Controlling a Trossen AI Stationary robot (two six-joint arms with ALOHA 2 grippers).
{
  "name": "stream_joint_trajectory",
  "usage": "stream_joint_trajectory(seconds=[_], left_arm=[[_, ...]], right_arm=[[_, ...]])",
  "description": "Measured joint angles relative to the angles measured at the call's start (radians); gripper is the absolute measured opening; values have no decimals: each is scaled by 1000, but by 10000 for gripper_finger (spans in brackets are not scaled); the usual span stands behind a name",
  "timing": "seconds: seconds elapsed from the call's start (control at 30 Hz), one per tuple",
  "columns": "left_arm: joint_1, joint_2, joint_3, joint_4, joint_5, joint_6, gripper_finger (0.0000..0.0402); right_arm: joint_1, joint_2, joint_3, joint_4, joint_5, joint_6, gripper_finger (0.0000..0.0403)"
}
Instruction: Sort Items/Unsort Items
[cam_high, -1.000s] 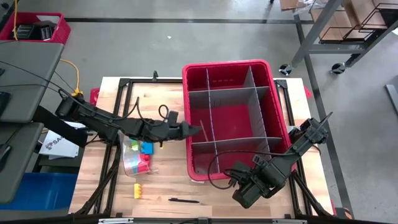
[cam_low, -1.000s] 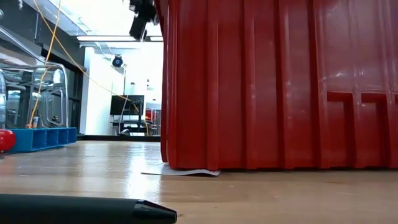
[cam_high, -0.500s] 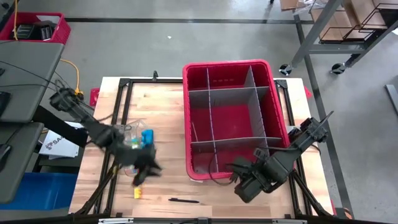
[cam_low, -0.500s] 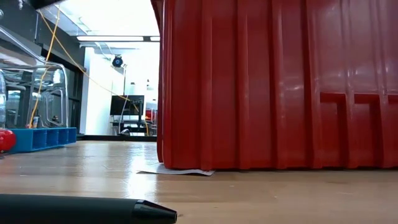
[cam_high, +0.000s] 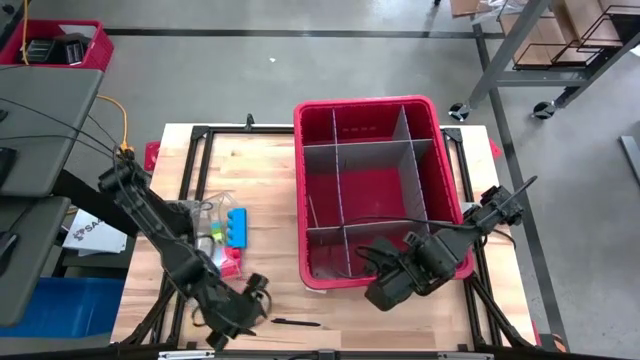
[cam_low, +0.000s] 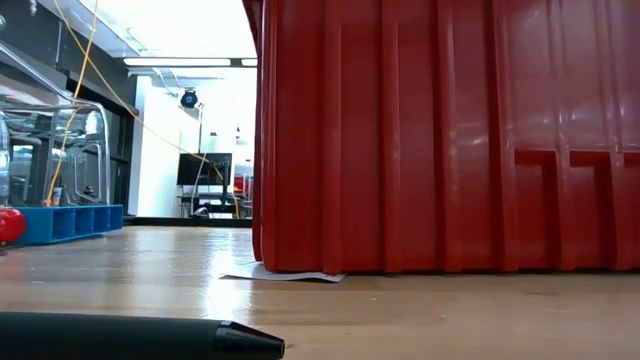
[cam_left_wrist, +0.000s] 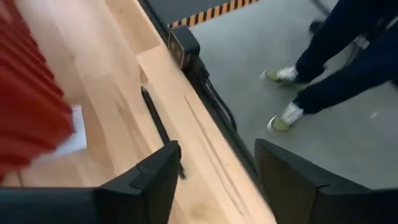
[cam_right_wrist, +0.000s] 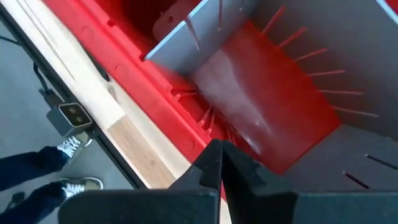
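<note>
Your target looks to be the pen, lying alone near the table's front edge, clear of the bin. Your left gripper hangs beside it, fingers apart and empty. The right gripper, closed on nothing, waits above the bin's front rim.

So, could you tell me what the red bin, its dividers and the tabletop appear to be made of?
The red bin looks like moulded plastic with a slight gloss: its ribbed walls catch soft highlights in the low view. The dividers are flat grey sheets, matte, probably plastic, though that stays open. The tabletop looks like light wood, with visible plank seams and grain, smooth-finished.
</note>
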Motion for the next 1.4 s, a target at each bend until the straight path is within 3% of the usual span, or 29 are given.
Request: stream_joint_trajectory(seconds=[0.2,0.4,0.57,0.87,0.97,1.13,1.27,1.4], left_arm=[[37,184,76,-9,5,38,249],[62,368,120,26,84,-202,264],[61,479,159,32,-11,-318,263],[71,590,174,-56,-51,-447,260],[76,602,175,-67,-48,-426,218],[99,600,174,-91,-5,-390,34],[108,553,170,-103,9,-384,21],[101,430,154,-194,46,-362,14]], right_arm=[[12,0,0,1,-2,-39,1],[27,1,-1,3,12,-93,1],[31,1,-1,3,45,-113,1],[31,1,-1,4,49,-131,1],[31,1,-1,3,49,-122,1],[33,1,-2,4,44,-103,1],[44,1,-2,4,41,-62,1],[65,1,-2,4,40,-62,1]])
